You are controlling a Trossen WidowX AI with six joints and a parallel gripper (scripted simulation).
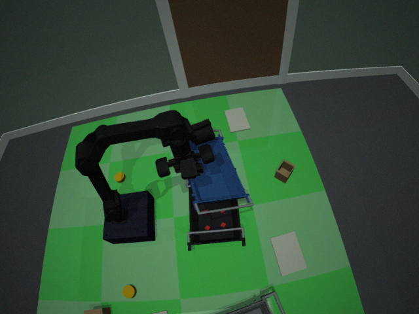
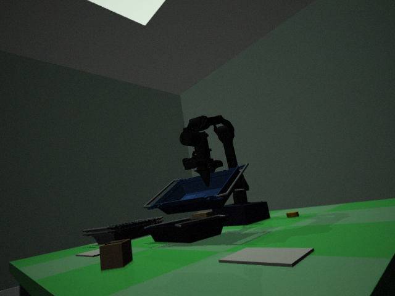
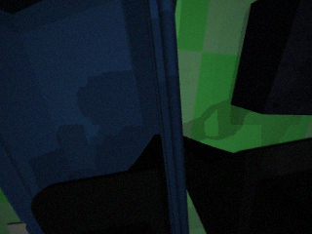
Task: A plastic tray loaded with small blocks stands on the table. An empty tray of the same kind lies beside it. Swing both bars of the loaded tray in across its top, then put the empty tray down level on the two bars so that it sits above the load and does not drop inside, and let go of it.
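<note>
The loaded black tray [image 1: 216, 241] [image 2: 188, 232] stands on the table, with red blocks [image 1: 222, 224] inside. Its near wire bar [image 1: 216, 231] lies in across its top. The far bar is mostly hidden under the blue tray. My gripper [image 1: 191, 174] [image 2: 208, 184] [image 3: 164, 138] is shut on one long side of the empty blue tray [image 1: 216, 189] [image 2: 188, 206] [image 3: 171, 88]. The blue tray hangs in the air over the far part of the loaded tray, turned at an angle to it. It is tilted, its free long side lower. Its own bars stick out at its ends.
A third, grey tray [image 1: 252, 309] [image 2: 124, 230] stands at the near edge of the top view. A brown open box [image 1: 281, 176] [image 2: 115, 254] stands to the right. White plates [image 1: 237, 119] [image 1: 288, 253] lie flat, and yellow discs [image 1: 119, 176] [image 1: 128, 291] lie on the left.
</note>
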